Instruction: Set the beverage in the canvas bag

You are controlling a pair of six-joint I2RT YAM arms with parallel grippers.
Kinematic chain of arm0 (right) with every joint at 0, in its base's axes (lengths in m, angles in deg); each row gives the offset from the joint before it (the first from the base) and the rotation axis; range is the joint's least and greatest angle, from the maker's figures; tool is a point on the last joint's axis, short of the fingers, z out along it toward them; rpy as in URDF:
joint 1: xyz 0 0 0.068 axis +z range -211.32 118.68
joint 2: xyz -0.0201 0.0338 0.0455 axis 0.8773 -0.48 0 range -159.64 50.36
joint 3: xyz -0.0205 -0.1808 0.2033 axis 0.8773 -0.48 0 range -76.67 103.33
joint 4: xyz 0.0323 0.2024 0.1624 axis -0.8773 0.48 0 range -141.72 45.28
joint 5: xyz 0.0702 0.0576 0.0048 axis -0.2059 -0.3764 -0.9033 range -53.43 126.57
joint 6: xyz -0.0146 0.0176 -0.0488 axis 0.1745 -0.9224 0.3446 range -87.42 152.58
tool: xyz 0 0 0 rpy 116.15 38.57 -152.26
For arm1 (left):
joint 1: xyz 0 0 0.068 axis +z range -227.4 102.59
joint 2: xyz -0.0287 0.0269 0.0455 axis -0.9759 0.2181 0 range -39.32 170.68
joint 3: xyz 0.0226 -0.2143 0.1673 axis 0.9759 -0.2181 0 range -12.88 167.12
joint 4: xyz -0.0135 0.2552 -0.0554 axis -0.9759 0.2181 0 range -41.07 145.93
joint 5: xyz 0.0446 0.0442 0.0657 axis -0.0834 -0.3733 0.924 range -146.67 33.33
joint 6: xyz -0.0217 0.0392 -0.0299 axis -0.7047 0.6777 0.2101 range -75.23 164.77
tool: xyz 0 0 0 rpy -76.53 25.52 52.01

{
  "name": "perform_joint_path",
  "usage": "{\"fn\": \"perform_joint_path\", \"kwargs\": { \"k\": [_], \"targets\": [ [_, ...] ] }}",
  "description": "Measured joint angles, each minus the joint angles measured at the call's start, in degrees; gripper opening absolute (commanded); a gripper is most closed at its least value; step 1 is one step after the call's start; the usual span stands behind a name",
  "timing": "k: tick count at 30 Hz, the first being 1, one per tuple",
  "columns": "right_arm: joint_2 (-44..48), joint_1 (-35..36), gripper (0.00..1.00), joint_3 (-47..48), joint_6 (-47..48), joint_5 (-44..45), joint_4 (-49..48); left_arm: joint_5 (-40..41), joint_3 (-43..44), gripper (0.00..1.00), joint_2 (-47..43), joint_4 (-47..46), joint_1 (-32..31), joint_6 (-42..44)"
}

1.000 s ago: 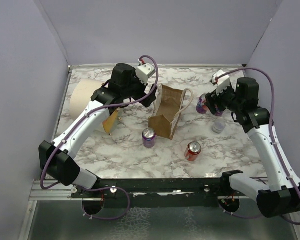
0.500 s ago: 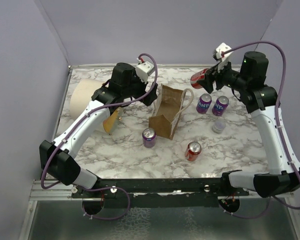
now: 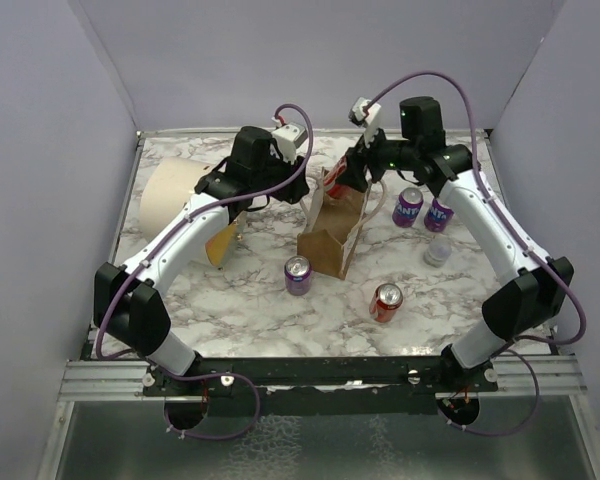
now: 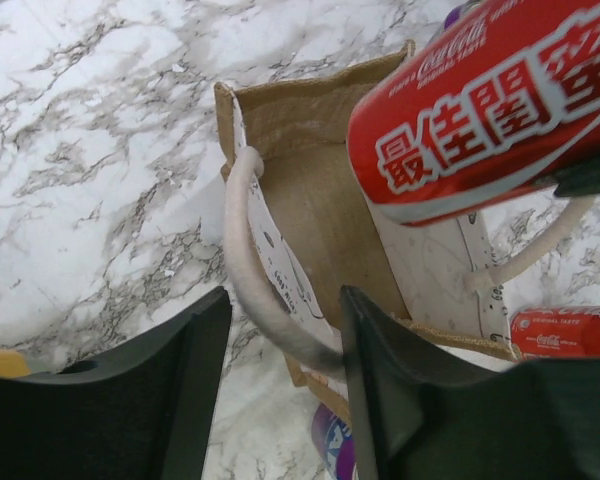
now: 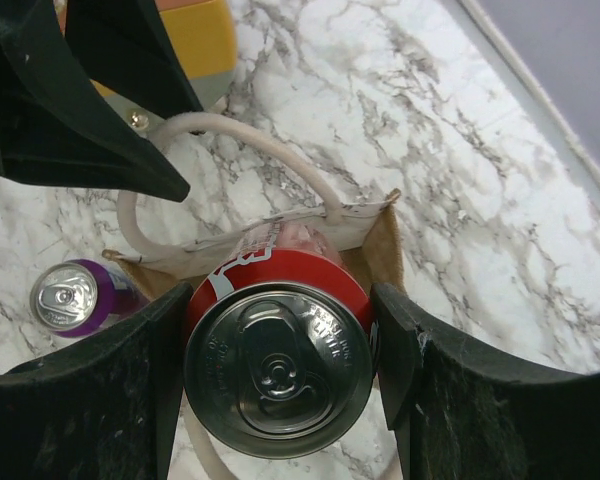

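The beverage, a red can (image 5: 278,370), hangs tilted over the open mouth of the canvas bag (image 3: 332,232), with my right gripper (image 5: 280,360) shut on its sides. From the left wrist the can (image 4: 490,100) shows just above the bag's brown inside (image 4: 320,200). My left gripper (image 4: 285,300) is at the bag's far-left rim. Its jaws stand apart around a cream handle (image 4: 248,260), which touches only the right finger (image 4: 380,380). From above, both grippers meet at the bag's far end, the left (image 3: 302,190) and the right (image 3: 352,178).
A purple can (image 3: 298,275) and a red can (image 3: 386,302) stand in front of the bag. Two purple cans (image 3: 408,207) (image 3: 440,213) and a small pale cup (image 3: 437,252) are to its right. A large cream cylinder (image 3: 170,195) and a yellow piece (image 3: 220,245) lie left.
My right arm lifted the red can from the right-hand cans and swung it left over the bag. The left gripper's jaws narrowed around the bag handle.
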Motion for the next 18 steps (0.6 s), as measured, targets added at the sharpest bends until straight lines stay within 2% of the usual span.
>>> {"fn": "perform_joint_path", "kwargs": {
  "k": [5, 9, 18],
  "targets": [
    [-3.23, 2.64, 0.33, -0.26, 0.26, 0.13, -0.02, -1.84, -1.16, 0.24, 0.52, -0.26, 2.01, -2.23],
    [-4.68, 3.96, 0.32, -0.46, 0.94, 0.81, -0.02, -2.99, -2.34, 0.15, 0.52, -0.76, 2.86, -2.99],
    [-10.71, 4.52, 0.29, -0.46, 3.67, 5.05, -0.04, -4.15, -6.56, 0.01, 0.42, -2.16, 3.74, -3.76]
  ]
}}
